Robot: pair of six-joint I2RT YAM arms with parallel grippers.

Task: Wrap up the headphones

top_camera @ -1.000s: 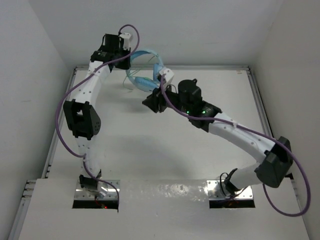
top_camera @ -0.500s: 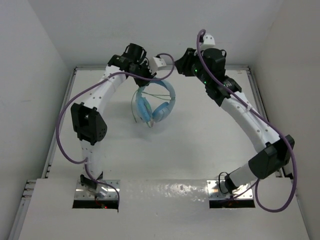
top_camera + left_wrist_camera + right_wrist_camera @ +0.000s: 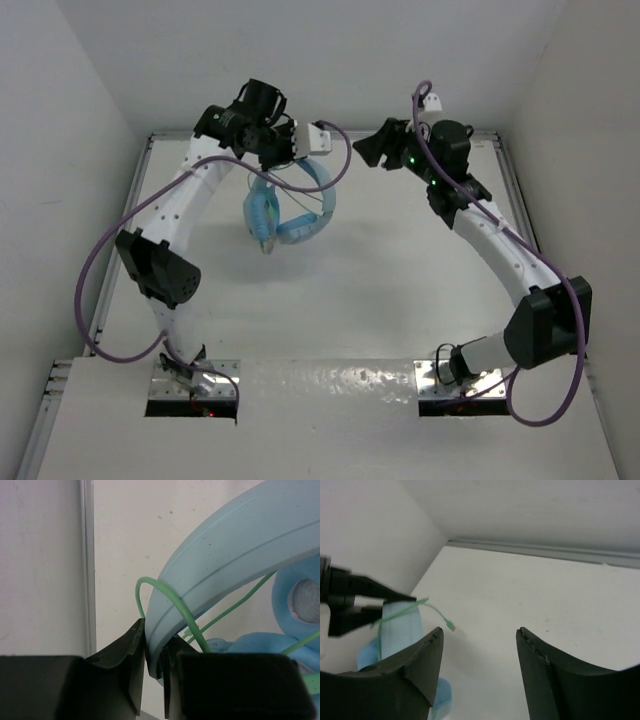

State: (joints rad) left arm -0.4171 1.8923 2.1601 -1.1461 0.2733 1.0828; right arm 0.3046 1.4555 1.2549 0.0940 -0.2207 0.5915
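Left gripper [image 3: 153, 642] — seemingly raised, pinching headphones [image 3: 225, 545] (headband)

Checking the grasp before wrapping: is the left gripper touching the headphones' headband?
Touching. The left wrist view shows the left gripper with both fingers pressed against the headband, one on each side.

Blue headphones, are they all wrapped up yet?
Not yet. Done: the thin pale green cable crosses the headband of the light blue over-ear headphones. In hand: the left gripper pinches that headband. Left: the cable's loose plug end sticks out, and the open right gripper holds nothing.
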